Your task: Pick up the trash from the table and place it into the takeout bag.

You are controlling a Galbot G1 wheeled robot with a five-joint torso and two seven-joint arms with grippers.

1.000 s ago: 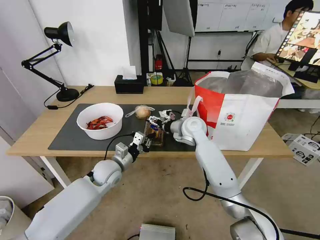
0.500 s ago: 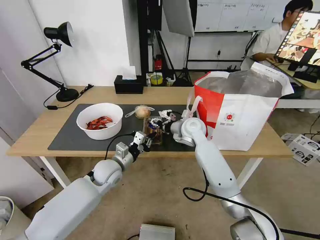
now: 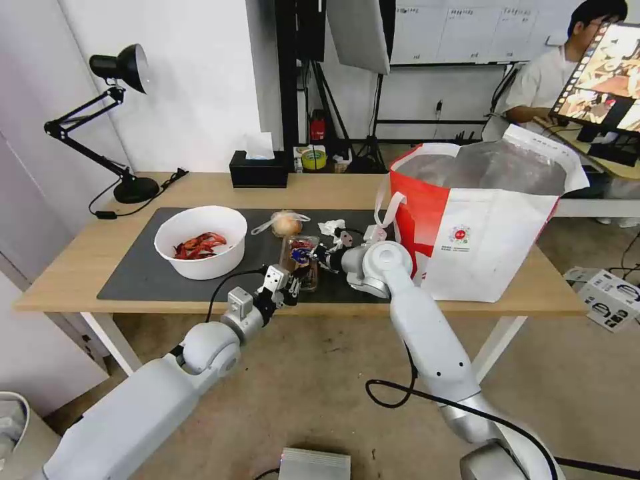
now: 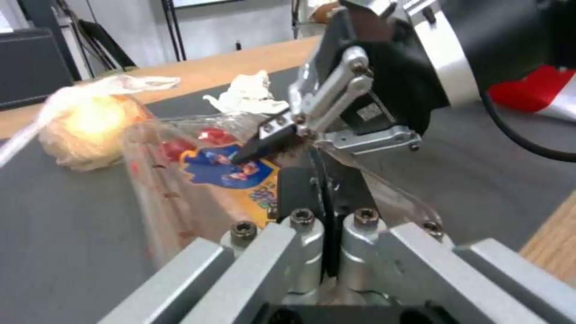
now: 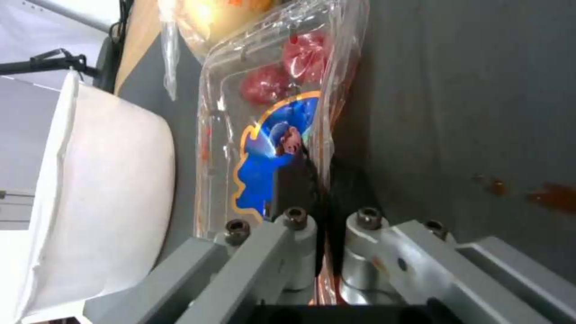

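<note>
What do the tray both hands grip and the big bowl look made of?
Clamshell tray: thin clear plastic, glossy; red bits and a blue label show through, in the left hand and right hand. White bowl: smooth, opaque, matte; plastic or foam, unclear.

The table (image 3: pixel 80 267) carries a grey mat (image 3: pixel 143 270) and takeout bag (image 3: pixel 493 247).
</note>
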